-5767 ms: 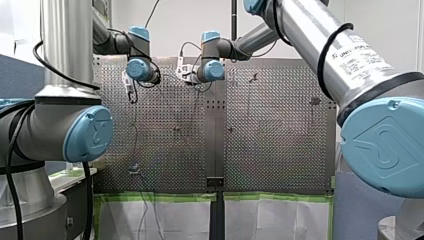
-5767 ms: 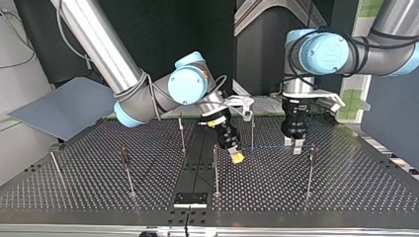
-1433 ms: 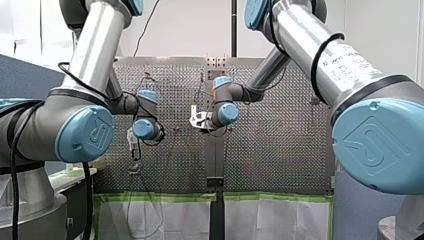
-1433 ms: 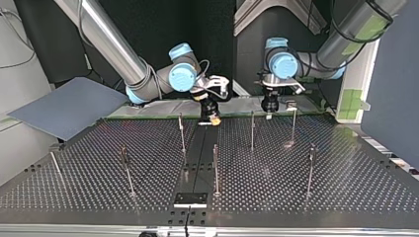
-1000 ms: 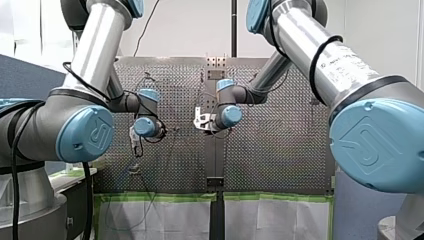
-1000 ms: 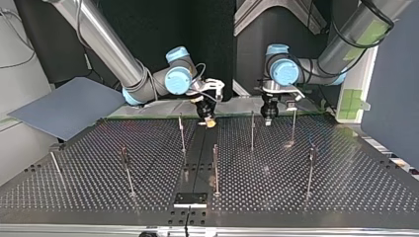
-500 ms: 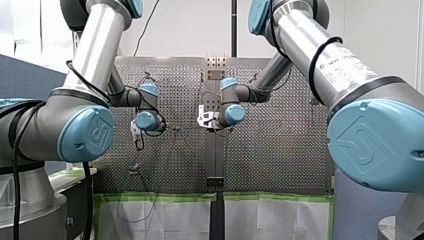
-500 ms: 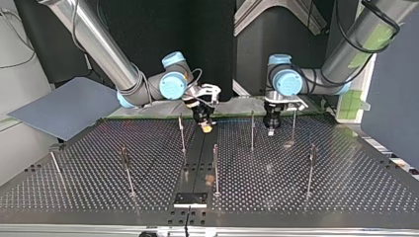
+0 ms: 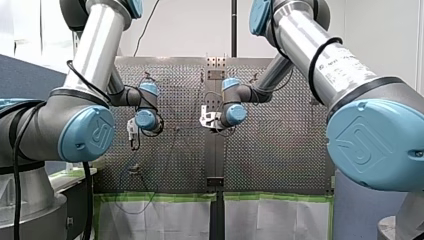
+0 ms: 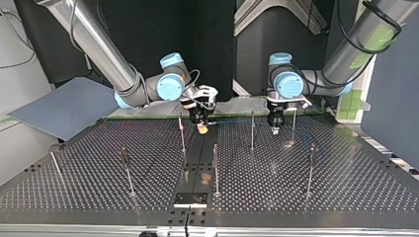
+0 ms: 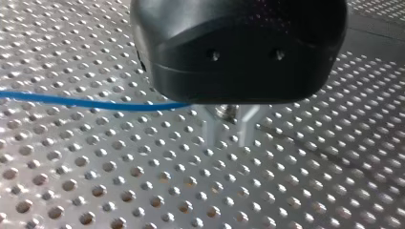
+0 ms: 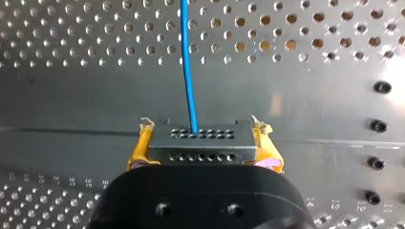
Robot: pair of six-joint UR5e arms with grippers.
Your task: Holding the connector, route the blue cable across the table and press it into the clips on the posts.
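Yellow pads (image 12: 137, 149) of my right gripper (image 12: 199, 139) clamp the perforated grey connector (image 12: 200, 151); the smooth blue cable (image 12: 187, 62) reaches my left gripper (image 11: 230, 132), whose grip I cannot tell.

Perforated metal table (image 10: 346, 190), dark and glinting, taken here from the top view. Divided into two holed halves by a plain strip (image 10: 197, 158) running from the far edge to the near edge. Studded with thin upright posts (image 10: 216, 168), well apart, on both halves. Fitted with a small dark plate (image 10: 190, 199) on the strip at the near edge. Bordered with green tape (image 9: 160, 197) along the far edge.
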